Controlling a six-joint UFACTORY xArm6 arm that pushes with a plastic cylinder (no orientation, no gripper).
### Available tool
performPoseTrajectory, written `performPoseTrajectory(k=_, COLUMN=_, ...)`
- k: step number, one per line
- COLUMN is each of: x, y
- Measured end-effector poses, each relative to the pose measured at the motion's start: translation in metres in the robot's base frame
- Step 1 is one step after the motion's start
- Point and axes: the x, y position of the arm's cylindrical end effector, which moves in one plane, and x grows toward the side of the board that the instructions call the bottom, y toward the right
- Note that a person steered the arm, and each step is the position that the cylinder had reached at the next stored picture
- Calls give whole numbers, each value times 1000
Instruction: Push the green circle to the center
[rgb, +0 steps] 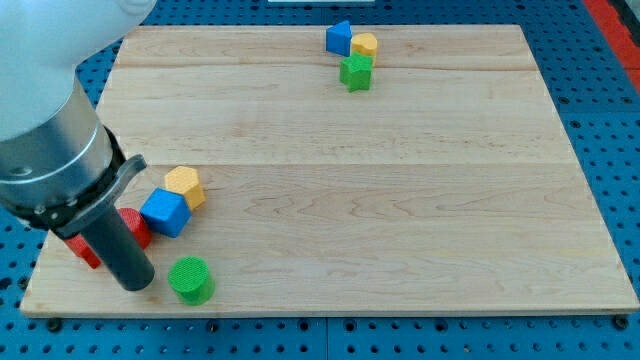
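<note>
The green circle (190, 279) lies near the board's bottom left corner. My tip (135, 284) rests on the board just left of it, a small gap between them. A blue cube (165, 212) and a yellow hexagon block (185, 186) sit just above the green circle. A red block (132, 226) is partly hidden behind the rod, and another red piece (82, 249) shows at the rod's left.
At the view's top sit a blue block (339, 38), a yellow block (364, 45) and a green star-like block (356, 72), close together. The wooden board (400, 200) lies on a blue pegboard. The arm's grey body fills the left side.
</note>
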Motion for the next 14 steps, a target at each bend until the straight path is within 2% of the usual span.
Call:
performPoseTrajectory(k=2, x=5, y=0)
performPoseTrajectory(k=3, x=24, y=0)
performPoseTrajectory(k=6, x=25, y=7)
performPoseTrajectory(k=7, x=21, y=27)
performPoseTrajectory(k=12, x=20, y=58)
performPoseTrajectory(k=14, x=-5, y=86)
